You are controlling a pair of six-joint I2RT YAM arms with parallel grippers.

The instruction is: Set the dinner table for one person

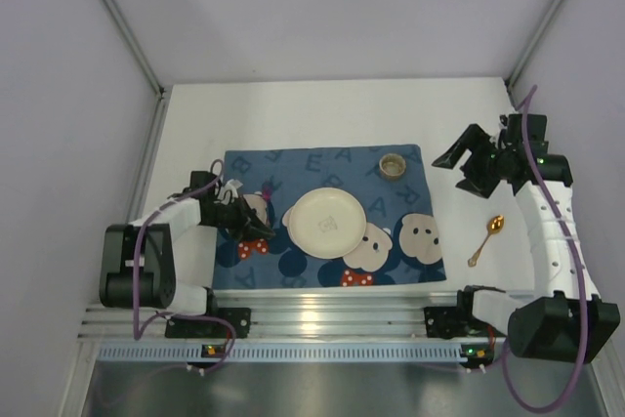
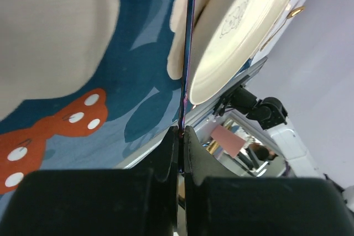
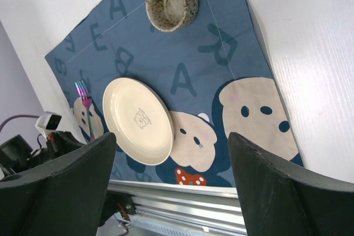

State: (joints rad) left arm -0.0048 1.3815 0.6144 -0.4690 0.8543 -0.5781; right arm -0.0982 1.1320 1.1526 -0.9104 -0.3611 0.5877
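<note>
A cream plate (image 1: 326,222) lies in the middle of the blue mouse placemat (image 1: 293,168) on the white dinner table (image 1: 293,114). A speckled cup (image 1: 393,165) stands at the mat's far right corner. A gold spoon (image 1: 486,238) lies on the table to the right of the mat. My left gripper (image 1: 242,216) is low over the mat to the left of the plate. It is shut (image 2: 182,132) on the handle of an iridescent fork (image 2: 187,53). The fork also shows in the right wrist view (image 3: 86,106). My right gripper (image 1: 457,171) is open and empty above the table, to the right of the cup.
An aluminium rail (image 1: 332,314) runs along the near edge, with both arm bases on it. Grey walls close in the left, the back and the right. A strip of white table lies between the mat and the right wall.
</note>
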